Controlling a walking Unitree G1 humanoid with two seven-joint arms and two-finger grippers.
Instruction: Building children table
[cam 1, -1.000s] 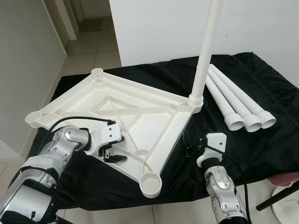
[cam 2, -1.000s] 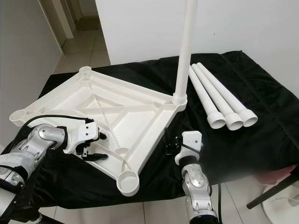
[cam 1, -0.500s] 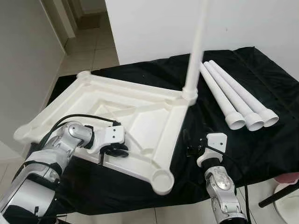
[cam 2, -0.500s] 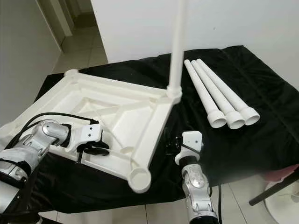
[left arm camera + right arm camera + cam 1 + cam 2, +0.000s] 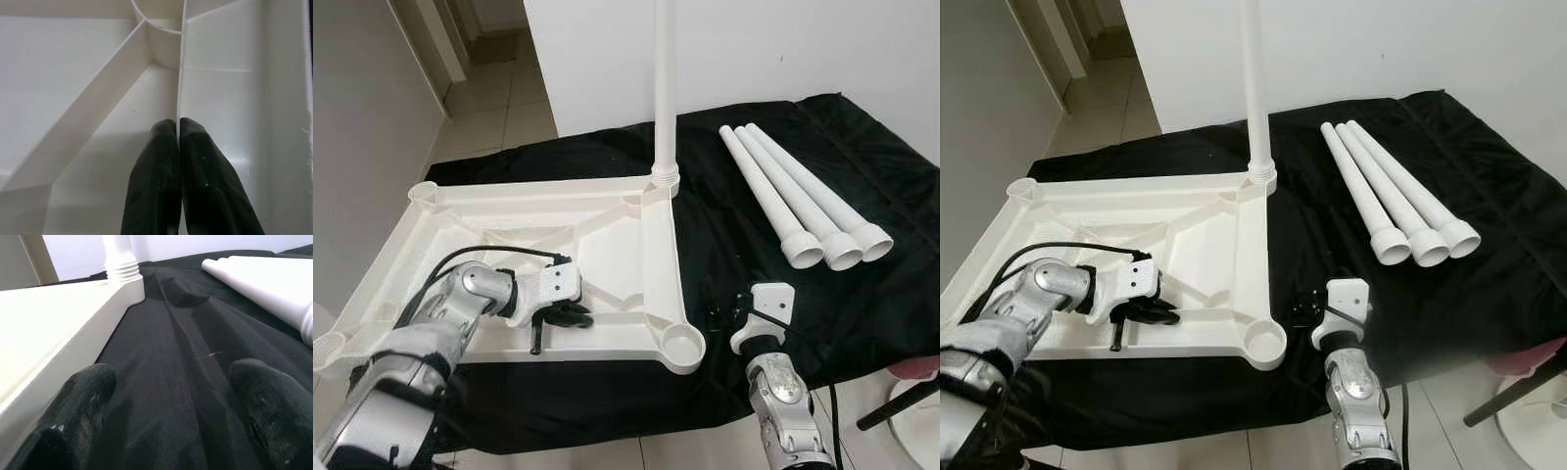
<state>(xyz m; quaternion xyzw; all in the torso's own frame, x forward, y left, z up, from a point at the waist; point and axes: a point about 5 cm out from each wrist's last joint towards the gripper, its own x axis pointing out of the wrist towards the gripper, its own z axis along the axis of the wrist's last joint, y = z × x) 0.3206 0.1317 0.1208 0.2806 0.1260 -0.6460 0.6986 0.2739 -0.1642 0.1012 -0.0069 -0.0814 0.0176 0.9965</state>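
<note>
So the tabletop (image 5: 636, 250) has swung around since a second ago: it sat cornerwise to me then, now its near edge runs roughly square across the desk (image 5: 744, 235). The upright leg (image 5: 664, 88) screwed into its far right corner came round with it and now stands further to my left. My left hand (image 5: 178, 161) is clenched on a thin inner rib (image 5: 180, 73) of the upside-down tabletop, near the front edge, one finger (image 5: 156, 186) on each side. My right hand (image 5: 171, 396) hangs released just over the black cloth, beside the tabletop's right edge, not touching it. Three spare legs (image 5: 803, 211) lie together, far right.
</note>
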